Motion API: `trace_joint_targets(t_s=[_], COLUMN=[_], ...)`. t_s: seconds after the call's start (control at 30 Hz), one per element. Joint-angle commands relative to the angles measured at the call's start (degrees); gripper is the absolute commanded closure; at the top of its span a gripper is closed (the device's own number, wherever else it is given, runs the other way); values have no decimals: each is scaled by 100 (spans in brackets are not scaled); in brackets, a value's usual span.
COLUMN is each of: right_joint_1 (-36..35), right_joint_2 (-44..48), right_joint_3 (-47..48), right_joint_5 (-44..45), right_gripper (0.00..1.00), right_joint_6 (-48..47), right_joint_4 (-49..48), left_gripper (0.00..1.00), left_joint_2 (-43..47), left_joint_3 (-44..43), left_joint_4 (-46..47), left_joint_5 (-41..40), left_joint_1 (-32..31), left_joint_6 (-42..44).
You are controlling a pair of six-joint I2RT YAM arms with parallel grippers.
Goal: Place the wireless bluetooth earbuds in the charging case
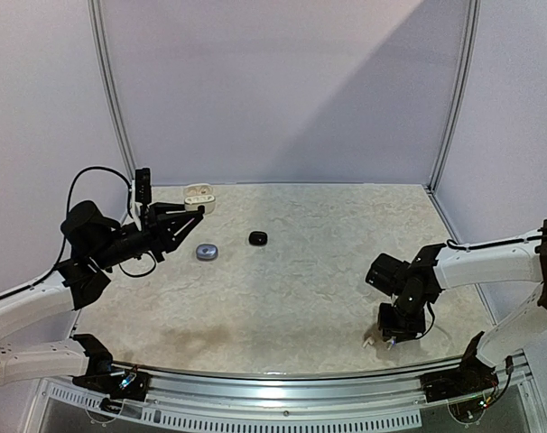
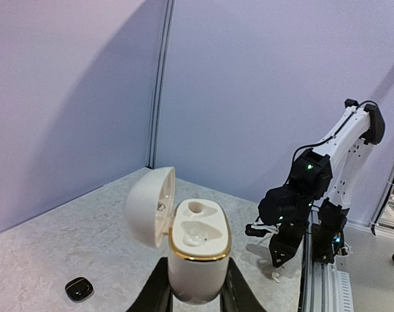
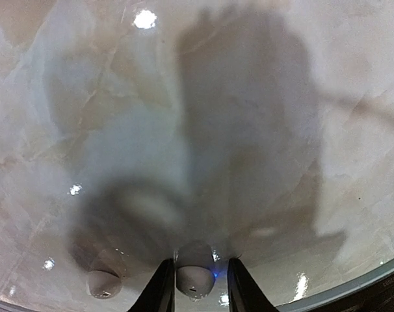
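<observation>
White earbud (image 3: 194,278): on the counter (image 3: 249,97) at 4 o'clock in the top view, between the fingers of the right claw (image 3: 197,268); jaws narrowly parted, a sliver of gap on one side.
Second white earbud (image 3: 104,281): just beside it, at 9 o'clock.
White charging case (image 2: 198,253): lid open, at 10 o'clock, clenched in the left claw (image 2: 196,286).
Black case (image 1: 257,238), grey case (image 1: 207,252): mid-counter, apart.
</observation>
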State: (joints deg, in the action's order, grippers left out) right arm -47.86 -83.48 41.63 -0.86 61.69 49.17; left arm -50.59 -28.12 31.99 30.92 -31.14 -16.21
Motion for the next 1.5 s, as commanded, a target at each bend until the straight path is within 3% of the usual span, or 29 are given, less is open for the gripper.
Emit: trace_joint_targets(t_s=[0.0, 0.27, 0.43, 0.63, 0.77, 0.93, 1.2, 1.47], right_joint_1=[-99, -164, -196, -519, -885, -1640, -2675, -2702], right_joint_2=[-162, -373, -353, -293, -245, -349, -419, -933], right_joint_3=[89, 267, 685, 2404, 3918, 5171, 4625, 5064], right_joint_5=[-63, -57, 51, 1327, 2057, 2587, 1716, 1014], right_gripper=[73, 84, 100, 100, 100, 100, 100, 100], right_joint_6=[-112, -267, -431, -1104, -1697, -3209, -6650, -7353], right_joint_4=[-13, 64, 421, 1475, 1405, -182, -4598, -5258], left_gripper=[100, 100, 100, 100, 100, 100, 100, 100], left_joint_2=[54, 70, 76, -57, -184, -252, -229, -90], left_joint_3=[107, 118, 143, 224, 155, 97, 133, 203], left_joint_4=[-81, -122, -119, 547, 922, 1265, 1645, 1483], left_joint_5=[-42, -51, -59, 8, 105, 89, 64, 109], left_joint_1=[-34, -42, -42, -50, -59, -172, -464, -546], left_joint_6=[76, 112, 159, 211, 360, 683, 1020, 984])
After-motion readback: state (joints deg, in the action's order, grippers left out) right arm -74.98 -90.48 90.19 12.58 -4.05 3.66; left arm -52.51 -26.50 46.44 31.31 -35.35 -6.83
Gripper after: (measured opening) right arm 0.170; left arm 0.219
